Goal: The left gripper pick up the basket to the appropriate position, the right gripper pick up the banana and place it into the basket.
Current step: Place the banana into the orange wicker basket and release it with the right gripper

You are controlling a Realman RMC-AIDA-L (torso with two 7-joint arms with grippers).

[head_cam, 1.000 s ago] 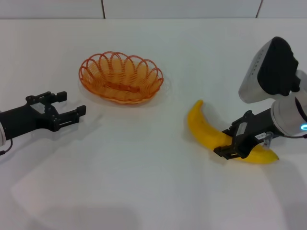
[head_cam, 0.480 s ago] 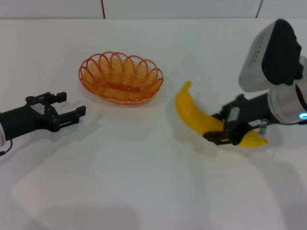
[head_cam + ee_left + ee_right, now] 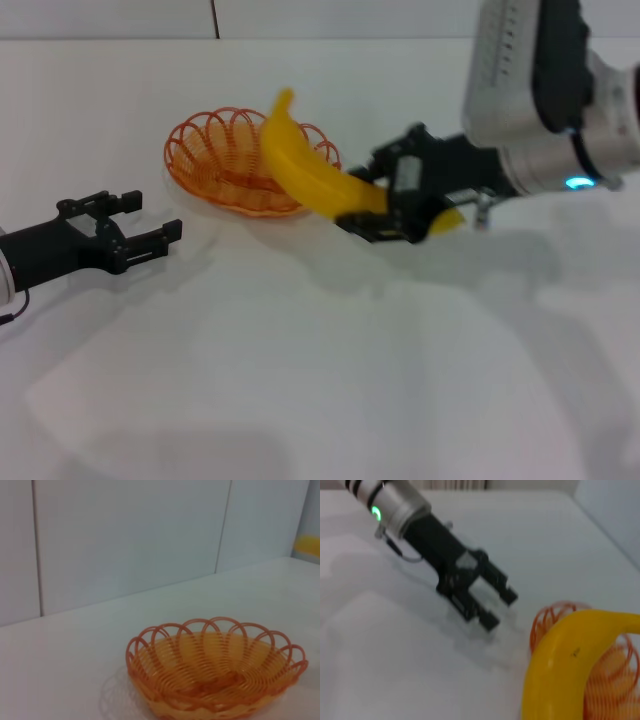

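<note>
Banana: a large, smooth, curved, bright yellow banana (image 3: pixel 305 170) is lifted off the white worktop (image 3: pixel 300 380). Its upper tip hangs over the near right rim of the basket; its lower end is hidden in the right gripper. In the right wrist view it fills the foreground (image 3: pixel 570 660) with the basket behind it.

Basket: a small oval orange basket of woven wire-like plastic with a looped, scalloped rim (image 3: pixel 215 160) sits upright on the worktop, left of centre and towards the far side. The left wrist view shows it empty inside (image 3: pixel 215 675).

Right gripper: a black two-fingered gripper (image 3: pixel 392 205) on an arm with a large white-grey housing is raised above the worktop, just right of the basket. It pinches the banana near its lower end. A small blue light glows on the arm.

Left gripper: a black two-fingered gripper (image 3: pixel 140 222) on a black arm is low over the worktop at the left, near the basket but apart from it. Its fingers are spread and hold nothing. It also shows in the right wrist view (image 3: pixel 492 605), perhaps just clear of the surface.

Background: a pale panelled wall (image 3: pixel 125 540) rises behind the worktop.
</note>
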